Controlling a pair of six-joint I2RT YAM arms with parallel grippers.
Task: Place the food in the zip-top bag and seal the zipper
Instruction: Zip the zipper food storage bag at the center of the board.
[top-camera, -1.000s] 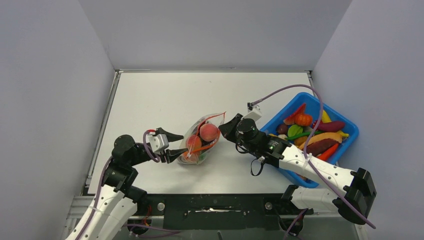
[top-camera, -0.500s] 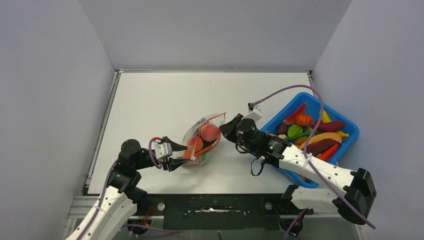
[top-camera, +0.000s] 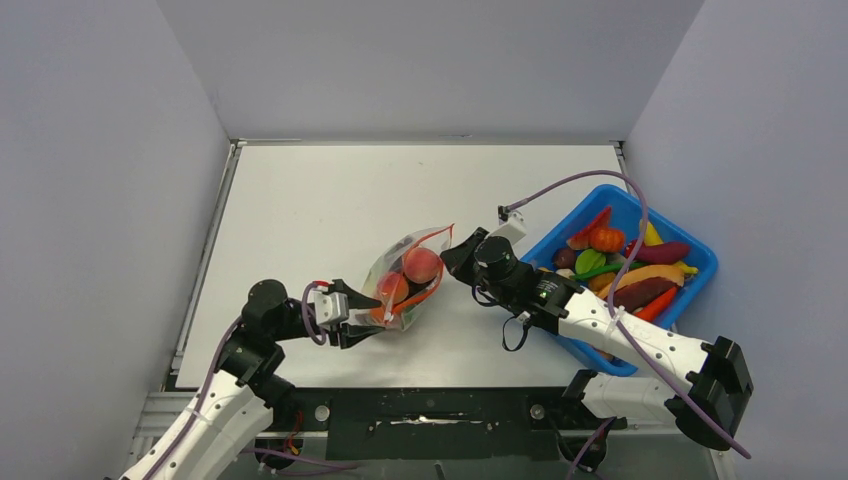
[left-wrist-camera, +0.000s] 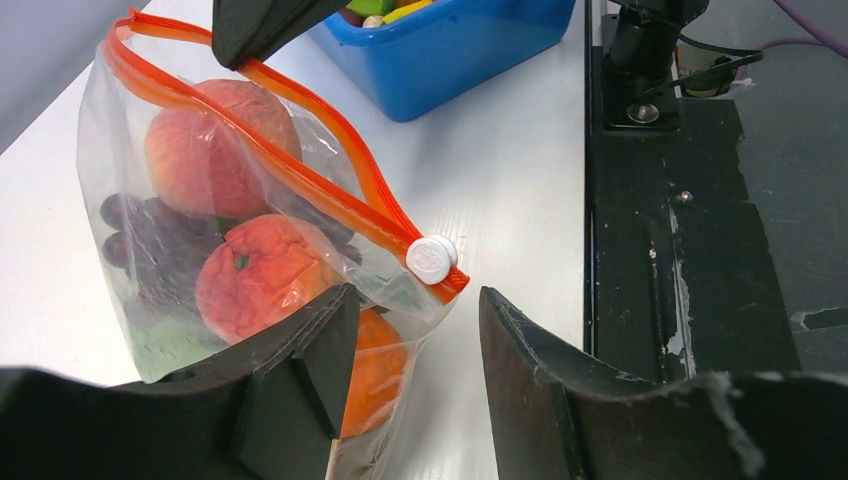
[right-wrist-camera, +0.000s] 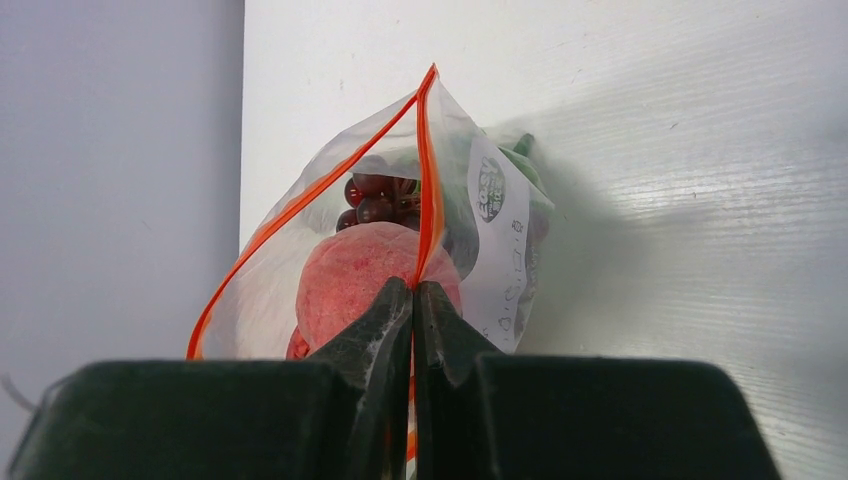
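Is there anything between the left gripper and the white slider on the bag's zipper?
Nothing visible does. The left gripper is open and the white slider on the zipper lies just ahead of its fingertips, with only a corner of the zip-top bag there.

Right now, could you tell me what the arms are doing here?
The right gripper is shut on the zipper at one end of the zip-top bag, which holds toy food. The left gripper is open, poised just short of the white slider at the other end. The mouth is unsealed.

Clear bag, orange-red zipper, white slider — pinkish-red and orange fruit, dark purple grapes — blue bin.
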